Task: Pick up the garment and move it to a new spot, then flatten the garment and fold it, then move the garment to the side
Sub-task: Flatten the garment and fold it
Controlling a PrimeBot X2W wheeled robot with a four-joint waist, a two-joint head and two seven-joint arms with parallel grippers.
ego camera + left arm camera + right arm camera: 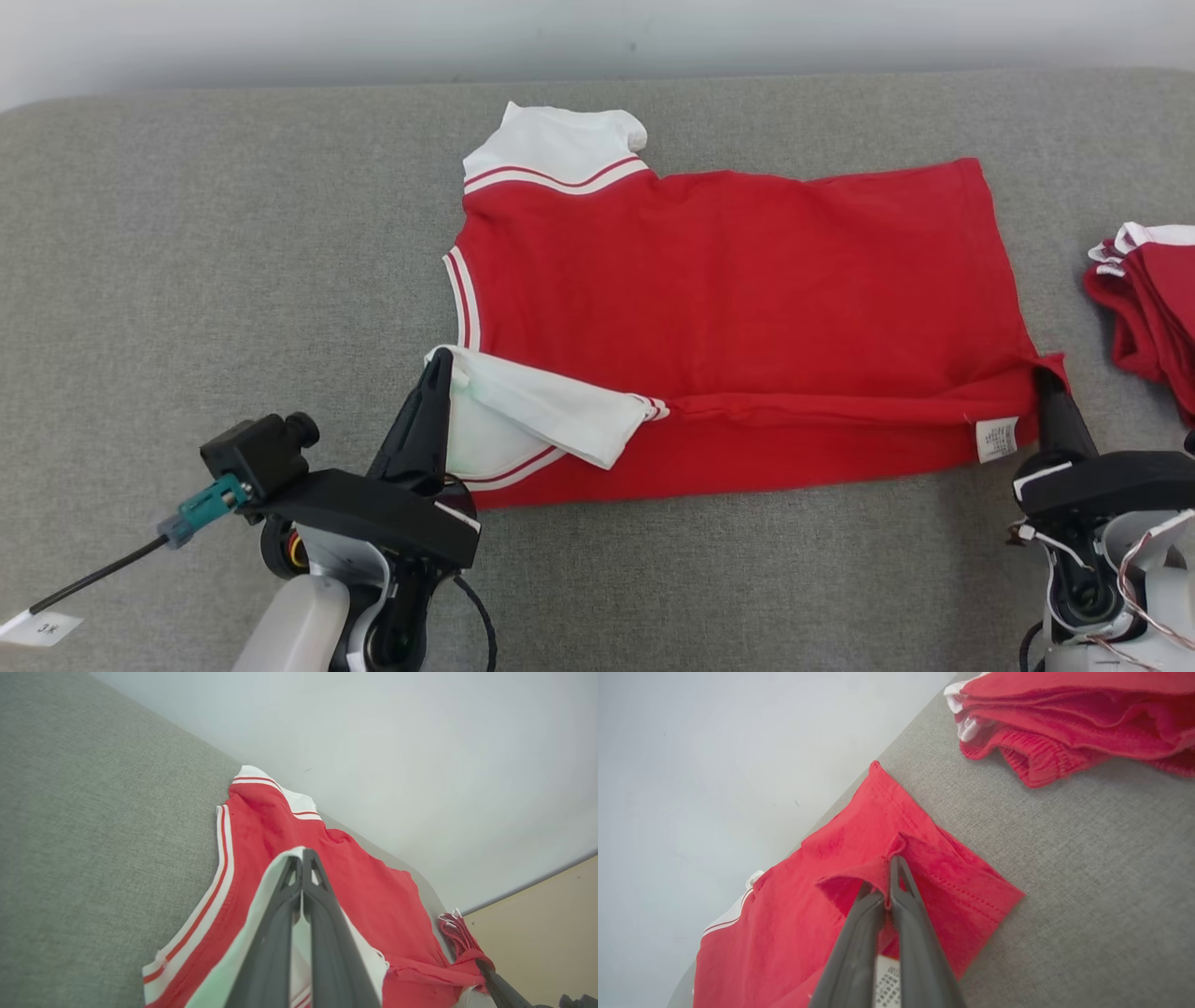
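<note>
Nearest, the left gripper (pixel 436 366) has its jaws clenched on the near white sleeve (pixel 537 411) of the red garment (pixel 747 299), and the sleeve is turned over onto the red cloth. At the other near corner, the right gripper (pixel 1047 381) has its jaws pinched on the hem corner, which rises in a small peak in the right wrist view. A white care label (pixel 997 439) sits just beside it. Between the two grips, the garment's near edge is gathered into a long ridge. Beyond that, the garment lies spread in the middle of the grey desk (pixel 187 280), neck to the robot's left, hem to its right. A pile of red clothes (pixel 1153 299) sits apart at the right edge. Farthest, the other white sleeve (pixel 551 145) lies near the desk's back edge, below a pale wall (pixel 280 37)
</note>
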